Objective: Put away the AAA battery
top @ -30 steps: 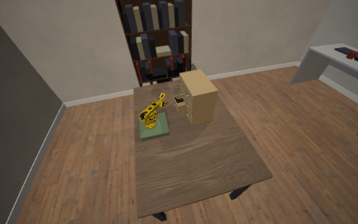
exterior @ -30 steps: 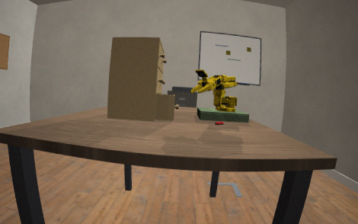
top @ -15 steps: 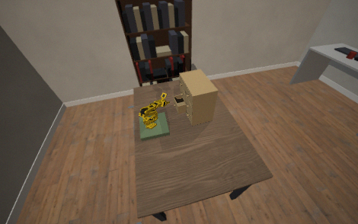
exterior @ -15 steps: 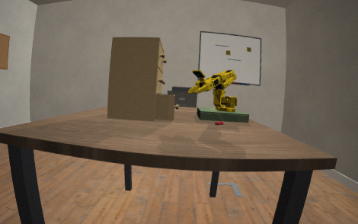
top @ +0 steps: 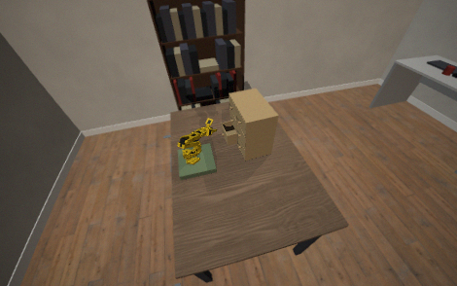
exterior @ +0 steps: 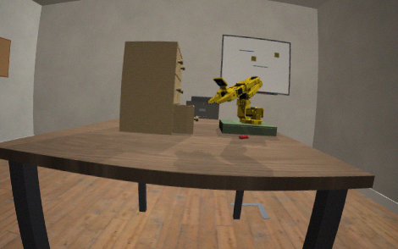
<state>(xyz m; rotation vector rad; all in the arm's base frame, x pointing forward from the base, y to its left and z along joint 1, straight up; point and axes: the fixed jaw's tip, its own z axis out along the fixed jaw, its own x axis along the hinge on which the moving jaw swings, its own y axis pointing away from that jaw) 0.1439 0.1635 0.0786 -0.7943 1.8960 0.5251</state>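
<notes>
A tan chest of drawers [top: 253, 124] stands on the wooden table; it also shows in the exterior view [exterior: 150, 86]. One low drawer [top: 228, 129] is pulled out toward the arm, and its front shows in the exterior view [exterior: 183, 119]. My gripper [top: 210, 122] hangs in the air between the arm's base and the chest, above the level of the pulled-out drawer [exterior: 217, 88]. Its jaw stands a little apart with nothing between the fingers. A small red object [exterior: 243, 136] lies on the table in front of the green base. I cannot make out the AAA battery for certain.
The arm stands on a green base plate [top: 196, 166]. A bookshelf [top: 201, 49] stands behind the table's far edge. The other drawers look shut, with knobs [exterior: 182, 76] facing the arm. A dark box [exterior: 204, 107] sits behind the chest in the exterior view.
</notes>
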